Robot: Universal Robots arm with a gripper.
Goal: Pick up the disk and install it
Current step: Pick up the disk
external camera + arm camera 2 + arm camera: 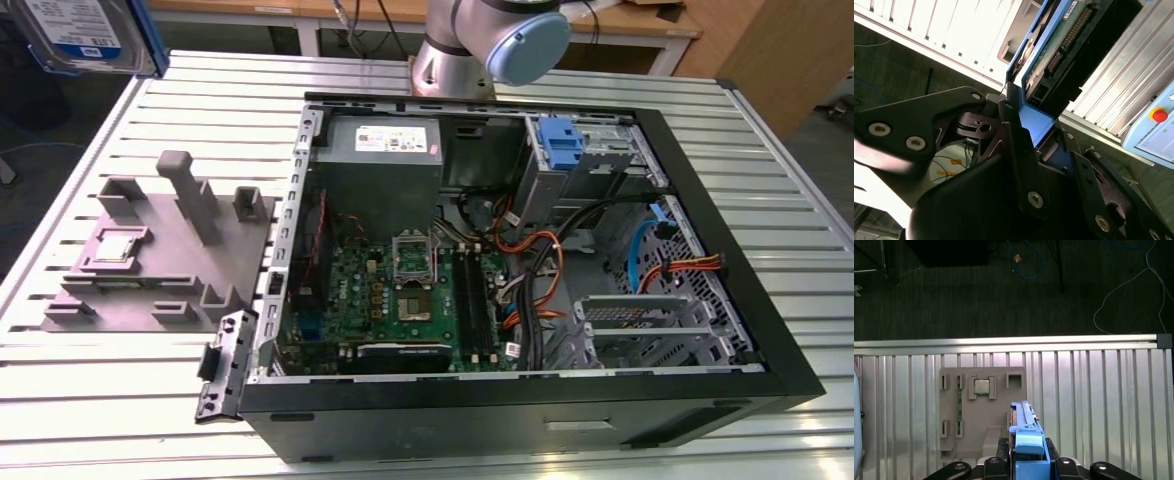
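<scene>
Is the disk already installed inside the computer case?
No: in the first wrist view the disk is clamped in the tool, with the grey fixture plate and slatted table beyond it.

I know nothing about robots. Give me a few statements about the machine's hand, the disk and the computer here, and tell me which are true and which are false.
1. The hand is shut on the disk, gripping its blue frame. True.
2. The disk sits inside the computer case. False: it is held in the air outside the case, at the exterior view's upper left.
3. The case lies open, with its motherboard showing. True.
4. The grey tray lies to the exterior view's right of the case. False: it lies to the exterior view's left of the case.
</scene>
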